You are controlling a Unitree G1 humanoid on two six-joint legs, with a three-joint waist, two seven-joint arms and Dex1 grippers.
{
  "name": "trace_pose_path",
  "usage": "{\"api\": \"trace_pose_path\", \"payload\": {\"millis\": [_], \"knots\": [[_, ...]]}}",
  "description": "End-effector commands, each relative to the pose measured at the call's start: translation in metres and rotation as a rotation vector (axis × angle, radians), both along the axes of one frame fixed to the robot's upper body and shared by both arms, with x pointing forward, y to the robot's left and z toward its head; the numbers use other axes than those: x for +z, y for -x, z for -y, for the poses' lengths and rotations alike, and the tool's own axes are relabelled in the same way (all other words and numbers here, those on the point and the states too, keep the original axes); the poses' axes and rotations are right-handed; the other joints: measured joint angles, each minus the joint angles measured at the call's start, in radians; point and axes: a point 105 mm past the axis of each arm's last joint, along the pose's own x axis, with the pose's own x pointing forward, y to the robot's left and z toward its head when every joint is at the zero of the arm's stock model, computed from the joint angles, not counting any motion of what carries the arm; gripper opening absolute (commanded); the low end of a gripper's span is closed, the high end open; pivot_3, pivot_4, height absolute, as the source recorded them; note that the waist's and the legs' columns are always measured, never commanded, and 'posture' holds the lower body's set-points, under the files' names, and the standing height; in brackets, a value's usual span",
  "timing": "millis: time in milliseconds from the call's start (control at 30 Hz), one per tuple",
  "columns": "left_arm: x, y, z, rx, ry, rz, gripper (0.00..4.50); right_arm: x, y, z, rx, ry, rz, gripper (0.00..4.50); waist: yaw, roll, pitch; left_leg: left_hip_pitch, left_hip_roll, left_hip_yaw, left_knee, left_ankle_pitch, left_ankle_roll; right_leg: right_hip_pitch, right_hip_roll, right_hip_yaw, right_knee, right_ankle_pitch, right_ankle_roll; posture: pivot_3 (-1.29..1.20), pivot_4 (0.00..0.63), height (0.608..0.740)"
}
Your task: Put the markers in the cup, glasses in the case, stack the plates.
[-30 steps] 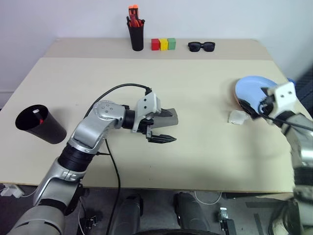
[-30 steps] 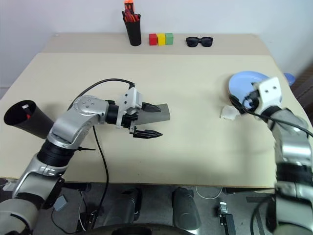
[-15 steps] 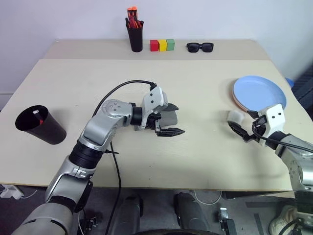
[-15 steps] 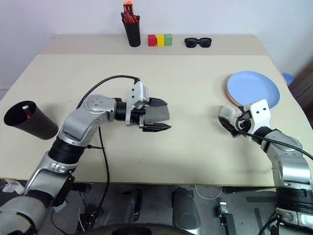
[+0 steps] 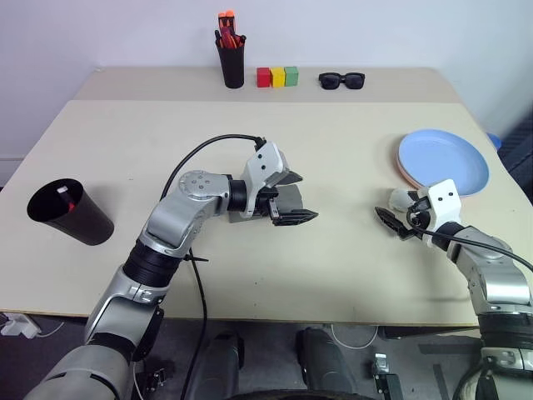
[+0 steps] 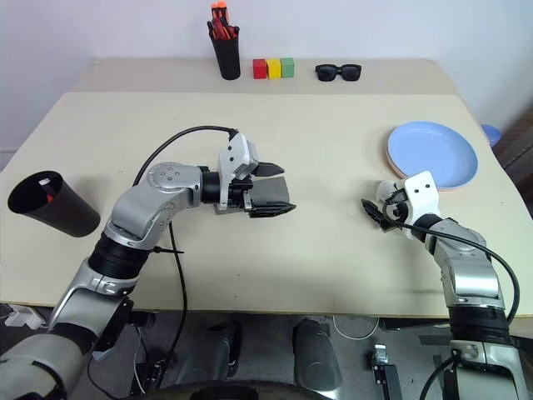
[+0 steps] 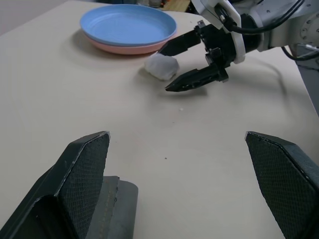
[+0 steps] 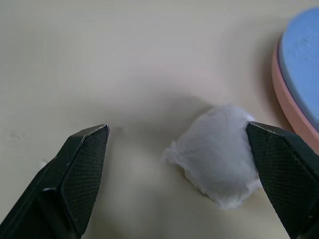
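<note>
Grey case [image 5: 287, 202] lies closed at desk [image 5: 333, 150] centre, long axis running L–R, directly under the left fingers [image 5: 291, 197], which are wide apart and pointing right over it. Right fingers [image 8: 184, 144] also apart, low beside a white wad [image 8: 219, 154] next to the stacked plates [image 5: 443, 160]. Left arm nearer the case.

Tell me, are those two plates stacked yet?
Stacked: the light blue plate sits on the salmon pink plate, whose rim shows underneath.
</note>
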Motion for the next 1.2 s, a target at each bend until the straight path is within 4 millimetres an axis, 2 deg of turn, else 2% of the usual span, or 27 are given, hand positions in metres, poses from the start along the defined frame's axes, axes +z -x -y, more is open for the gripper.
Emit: {"api": "trace_pose_path", "payload": {"millis": [33, 167, 333, 433, 533, 600, 700, 900, 1033, 1167, 1200], "knots": [[0.023, 0.003, 0.0, -0.011, 0.036, 0.069, 4.5, 0.002, -0.006, 0.007, -0.044, 0.023, 0.025, 3.28, -0.001, 0.0, 0.0, 0.0, 0.0, 0.0, 0.0, 0.0, 0.0, 0.0, 0.0, 0.0, 0.0, 0.0, 0.0, 0.0, 0.15, 0.74], [0.023, 0.003, -0.001, -0.005, 0.034, 0.067, 4.5, 0.0, -0.007, 0.01, -0.055, 0.062, 0.031, 1.15, -0.001, 0.0, 0.0, 0.0, 0.0, 0.0, 0.0, 0.0, 0.0, 0.0, 0.0, 0.0, 0.0, 0.0, 0.0, 0.0, 0.15, 0.74], [0.023, 0.003, -0.001, -0.003, 0.034, 0.064, 4.5, 0.004, -0.008, 0.011, -0.07, 0.079, 0.07, 1.15, -0.001, 0.0, 0.0, 0.0, 0.0, 0.0, 0.0, 0.0, 0.0, 0.0, 0.0, 0.0, 0.0, 0.0, 0.0, 0.0, 0.15, 0.74], [0.023, 0.003, 0.001, -0.004, 0.04, 0.063, 4.5, 0.031, -0.011, 0.004, -0.046, 0.005, 0.198, 1.15, -0.002, 0.0, 0.0, 0.0, 0.0, 0.0, 0.0, 0.0, 0.0, 0.0, 0.0, 0.0, 0.0, 0.0, 0.0, 0.0, 0.15, 0.74], [0.024, 0.002, 0.002, -0.006, 0.047, 0.061, 4.5, 0.048, -0.014, 0.003, -0.043, -0.032, 0.283, 1.15, -0.002, 0.0, 0.0, 0.0, 0.0, 0.0, -0.001, 0.0, 0.0, 0.0, 0.0, 0.0, 0.0, 0.0, 0.0, 0.0, 0.15, 0.74], [0.025, 0.002, 0.005, -0.005, 0.054, 0.061, 4.5, 0.059, -0.018, 0.007, -0.06, -0.024, 0.323, 1.15, -0.001, 0.0, 0.0, 0.0, 0.0, 0.0, 0.0, 0.0, 0.0, 0.0, 0.0, 0.0, 0.0, 0.0, 0.0, 0.0, 0.15, 0.74], [0.029, -0.005, 0.012, 0.011, 0.067, 0.072, 4.5, 0.072, -0.031, 0.025, -0.118, 0.015, 0.367, 1.15, -0.001, 0.0, 0.0, 0.0, 0.0, 0.0, 0.0, 0.0, 0.0, 0.0, 0.0, 0.0, 0.0, 0.0, 0.0, 0.0, 0.15, 0.74], [0.042, -0.011, 0.025, 0.024, 0.105, 0.091, 4.5, 0.081, -0.055, 0.053, -0.236, 0.044, 0.402, 1.15, -0.002, 0.0, 0.0, 0.0, 0.0, 0.0, -0.002, 0.0, 0.0, 0.0, 0.0, 0.0, -0.001, 0.0, 0.0, 0.0, 0.15, 0.74], [0.046, -0.013, 0.027, 0.037, 0.117, 0.105, 4.5, 0.077, -0.068, 0.062, -0.281, 0.083, 0.373, 1.15, -0.008, 0.0, 0.001, 0.0, 0.0, 0.0, -0.002, 0.0, 0.0, -0.001, 0.0, 0.0, -0.002, 0.0, 0.0, 0.0, 0.15, 0.74], [0.045, -0.014, 0.025, 0.053, 0.115, 0.108, 4.5, 0.071, -0.073, 0.064, -0.288, 0.089, 0.34, 1.15, -0.009, 0.0, 0.001, 0.0, 0.0, 0.0, -0.003, 0.0, 0.0, -0.001, 0.0, 0.0, -0.002, 0.0, 0.0, 0.0, 0.15, 0.74], [0.044, -0.015, 0.022, 0.067, 0.109, 0.11, 4.5, 0.072, -0.074, 0.065, -0.292, 0.087, 0.342, 1.64, -0.009, 0.0, 0.001, 0.0, 0.0, 0.0, -0.003, 0.0, 0.0, -0.001, 0.0, 0.0, -0.002, 0.0, 0.0, 0.0, 0.15, 0.74]]}}
